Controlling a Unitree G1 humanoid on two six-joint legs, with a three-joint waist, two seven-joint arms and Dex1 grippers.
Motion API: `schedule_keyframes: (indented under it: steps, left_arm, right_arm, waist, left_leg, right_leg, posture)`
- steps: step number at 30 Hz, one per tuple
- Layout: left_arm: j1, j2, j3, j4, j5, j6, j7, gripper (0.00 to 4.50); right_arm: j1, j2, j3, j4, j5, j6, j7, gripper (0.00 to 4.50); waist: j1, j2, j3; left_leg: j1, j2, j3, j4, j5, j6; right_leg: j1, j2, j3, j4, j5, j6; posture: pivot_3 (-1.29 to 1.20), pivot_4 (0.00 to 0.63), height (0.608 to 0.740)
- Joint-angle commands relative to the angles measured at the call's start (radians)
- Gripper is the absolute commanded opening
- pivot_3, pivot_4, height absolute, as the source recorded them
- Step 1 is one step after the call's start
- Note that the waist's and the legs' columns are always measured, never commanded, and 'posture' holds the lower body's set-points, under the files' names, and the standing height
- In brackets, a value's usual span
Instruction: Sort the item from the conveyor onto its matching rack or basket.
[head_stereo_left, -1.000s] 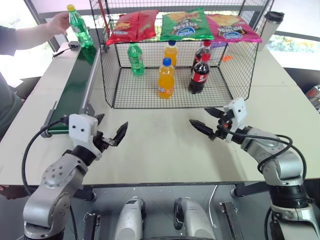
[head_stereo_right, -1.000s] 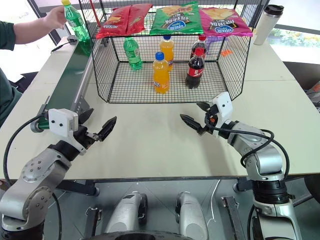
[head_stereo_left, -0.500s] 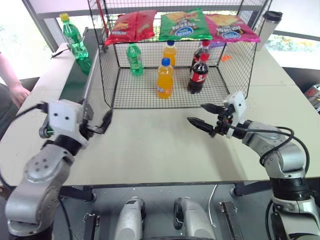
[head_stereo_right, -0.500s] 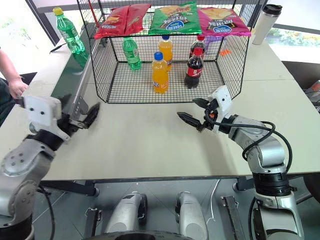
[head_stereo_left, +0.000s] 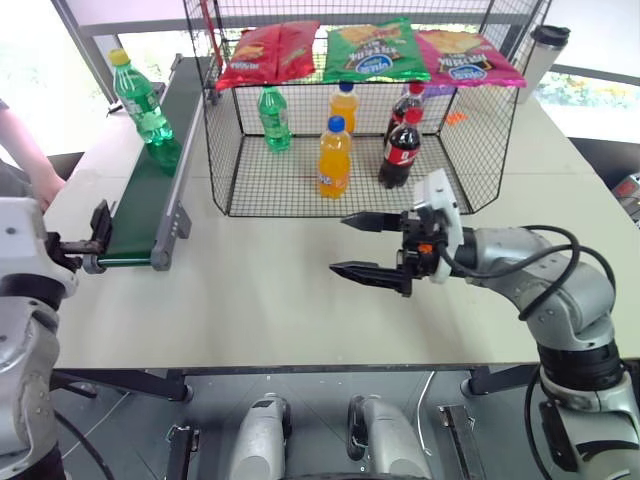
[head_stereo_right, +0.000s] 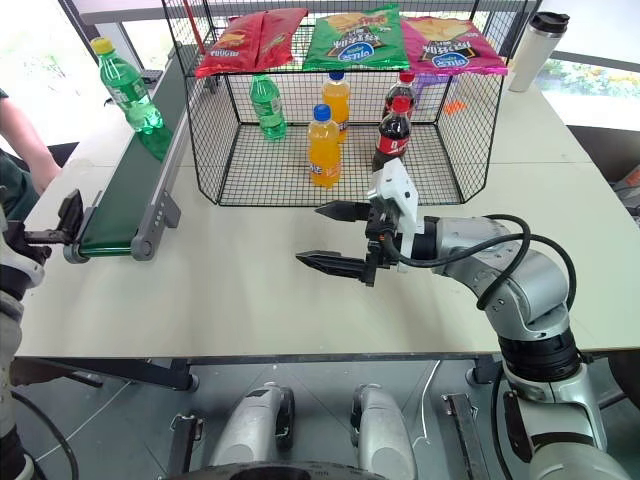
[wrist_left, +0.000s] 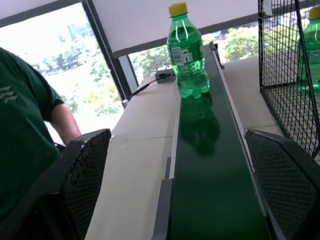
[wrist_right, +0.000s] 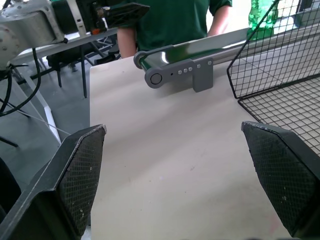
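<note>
Both pincers gape — right pincer (head_stereo_left: 372, 246) over bare table (head_stereo_left: 280, 300), near cage (head_stereo_left: 225, 150).

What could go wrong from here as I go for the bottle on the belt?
1. The bottle stands upright on the belt; a bump from the open left gripper waiting at the near end could topple it.
2. The cage wall runs close beside the belt, so a wide swing could clip the mesh.
3. A person's arm is near the belt, within the left arm's area.
</note>
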Motion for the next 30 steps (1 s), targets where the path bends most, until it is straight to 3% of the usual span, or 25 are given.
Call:
schedule_keyframes:
  steps: [1,13,30]
  left_arm:
    - [-0.039,0.003,0.033,0.02,-0.063,0.009,-0.007,4.47]
    - [-0.122,0.012,-0.039,0.24,-0.009,-0.088,-0.011,4.47]
    - [-0.207,0.023,-0.136,0.405,0.06,-0.109,0.009,4.47]
  right_arm:
    - [0.001,0.006,-0.005,0.01,-0.025,-0.048,0.001,4.5]
    - [0.013,0.035,-0.008,0.029,-0.061,-0.08,-0.034,4.5]
    - [0.023,0.044,-0.023,0.017,-0.072,-0.081,-0.087,4.5]
  waist:
    - [-0.002,0.0,0.0]
    - [-0.001,-0.001,0.0]
    - [-0.002,-0.001,0.0]
  left_leg:
    - [0.0,0.0,0.0,0.0,0.0,0.0]
    - [0.0,0.0,0.001,0.0,0.0,0.0]
    - [0.0,0.0,0.001,0.0,0.0,0.0]
  right_leg:
    - [0.0,0.0,0.0,0.0,0.0,0.0]
    - [0.0,0.001,0.0,0.001,0.0,0.0]
    - [0.0,0.0,0.0,0.0,0.001,0.0]
  posture:
    - [0.0,0.15,0.74]
    - [0.0,0.15,0.74]
    - [0.0,0.15,0.74]
